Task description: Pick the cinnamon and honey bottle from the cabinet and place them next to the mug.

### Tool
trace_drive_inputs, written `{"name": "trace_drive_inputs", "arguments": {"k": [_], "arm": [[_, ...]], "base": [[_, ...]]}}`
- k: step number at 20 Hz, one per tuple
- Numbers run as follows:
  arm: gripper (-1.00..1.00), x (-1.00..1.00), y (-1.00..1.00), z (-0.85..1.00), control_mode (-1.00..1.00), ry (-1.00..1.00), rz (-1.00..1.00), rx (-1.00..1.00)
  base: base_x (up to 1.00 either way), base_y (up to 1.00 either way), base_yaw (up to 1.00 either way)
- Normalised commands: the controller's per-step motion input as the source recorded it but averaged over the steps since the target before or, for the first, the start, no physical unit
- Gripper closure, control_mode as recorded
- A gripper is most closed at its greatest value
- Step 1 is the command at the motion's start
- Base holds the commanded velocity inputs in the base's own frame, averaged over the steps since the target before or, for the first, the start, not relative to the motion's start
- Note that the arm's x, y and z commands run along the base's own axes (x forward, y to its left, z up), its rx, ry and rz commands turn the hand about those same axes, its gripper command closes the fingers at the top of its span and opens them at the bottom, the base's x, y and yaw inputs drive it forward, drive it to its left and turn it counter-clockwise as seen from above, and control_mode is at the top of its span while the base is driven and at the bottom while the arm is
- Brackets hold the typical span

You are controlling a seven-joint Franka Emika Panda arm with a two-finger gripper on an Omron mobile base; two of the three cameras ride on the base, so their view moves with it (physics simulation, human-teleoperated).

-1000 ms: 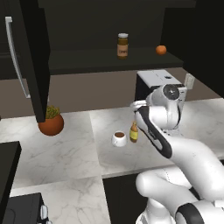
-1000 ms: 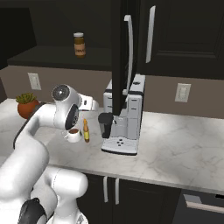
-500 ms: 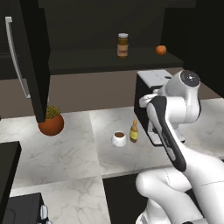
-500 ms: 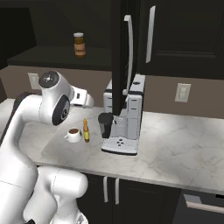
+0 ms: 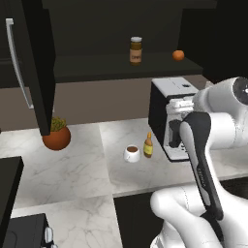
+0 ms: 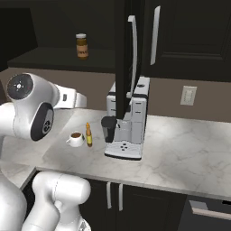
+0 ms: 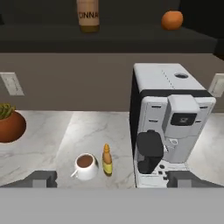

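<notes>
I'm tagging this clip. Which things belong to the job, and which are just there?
Job: cinnamon on the cabinet shelf; honey bottle beside the mug; the open, empty hand.
Bystanders: orange fruit, coffee machine, plant pot.

Cinnamon: short brown jar, pale lid, light label, standing upright on the shelf of the cabinet, well above the mug. Cabinet: black, door swung open, long silver bar handle. Mug: small, white, dark brown inside, upright on the worktop. Honey bottle: slim, amber-yellow, orange pointed cap, upright, just beside the mug.
</notes>
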Motion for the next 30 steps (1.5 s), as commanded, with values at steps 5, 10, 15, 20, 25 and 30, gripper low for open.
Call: {"name": "trace_drive_inputs", "arguments": {"k": [5,10,15,20,25,30], "arm": [[-1.0,-0.23,0.06,1.0,-1.0,-0.09,0.0,0.0],[-1.0,-0.06,0.08,1.0,-1.0,0.0,0.0,0.0],[-1.0,0.0,0.13,0.98,-1.0,0.0,0.0,0.0],[-1.0,0.23,0.16,0.35,-1.0,-0.01,0.0,0.0],[-1.0,0.48,0.32,-0.01,-1.0,0.0,0.0,0.0],[-1.0,0.79,0.37,-0.31,-1.0,0.07,0.0,0.0]], "base": [[0.0,0.0,0.0],[0.0,0.0,0.0],[0.0,0.0,0.0],[0.0,0.0,0.0],[0.0,0.0,0.0],[0.0,0.0,0.0]]}}
